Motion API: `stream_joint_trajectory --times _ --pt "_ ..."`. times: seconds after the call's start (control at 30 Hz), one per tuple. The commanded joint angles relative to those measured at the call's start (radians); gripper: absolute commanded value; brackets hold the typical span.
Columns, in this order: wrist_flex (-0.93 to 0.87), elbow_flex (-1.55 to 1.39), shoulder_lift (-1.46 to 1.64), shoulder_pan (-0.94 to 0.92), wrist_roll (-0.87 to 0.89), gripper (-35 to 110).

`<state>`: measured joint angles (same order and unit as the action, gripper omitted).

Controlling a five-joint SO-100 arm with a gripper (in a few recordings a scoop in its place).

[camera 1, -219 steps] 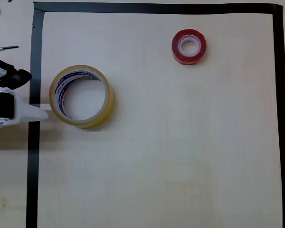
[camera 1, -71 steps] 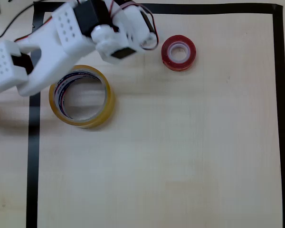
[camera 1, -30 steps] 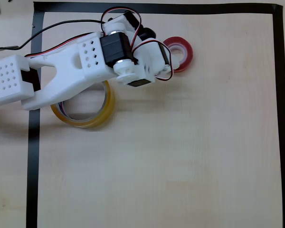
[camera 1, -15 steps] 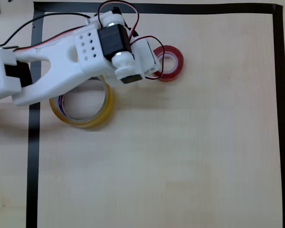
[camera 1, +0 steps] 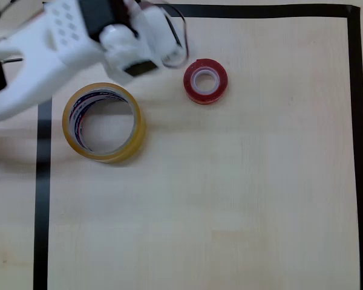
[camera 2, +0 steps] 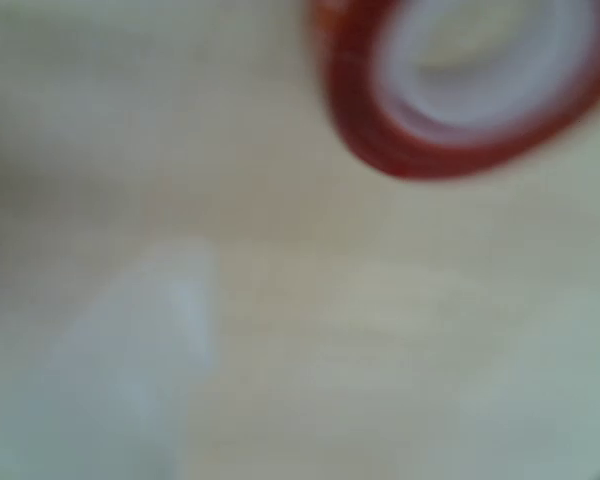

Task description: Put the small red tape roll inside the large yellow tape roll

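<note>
A glossy red sheen is seen on the small red tape roll point(camera 1: 205, 81), with a smooth white core inside, and the same red is smeared by blur in the wrist view point(camera 2: 380, 120). The large yellow tape roll point(camera 1: 104, 122) is shown as translucent amber film over printed cardboard. The table point(camera 1: 230, 193) is finished in pale matt wood grain, edged with matt black tape point(camera 1: 354, 151), and the arm point(camera 1: 78, 42) is moulded in matt white plastic

Surface: we record a pale wood-grain tabletop point(camera 1: 230, 199) across the overhead view, evenly lit, with soft shadows toward the left edge. Marking: we note a black tape border point(camera 1: 354, 151) along the top, right and left of the frame, enclosing the work area. Wrist view: we log the same light surface, heavily blurred.
</note>
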<state>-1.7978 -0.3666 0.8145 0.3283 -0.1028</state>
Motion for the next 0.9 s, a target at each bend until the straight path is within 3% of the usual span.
stream_joint_trajectory --times 0.0,0.37,0.87 --pt "-0.009 0.0 0.195 0.012 -0.002 21" --pt "-0.009 0.434 -0.275 -0.015 -0.002 21" --pt "-0.009 0.486 -0.414 -0.055 -0.003 21"
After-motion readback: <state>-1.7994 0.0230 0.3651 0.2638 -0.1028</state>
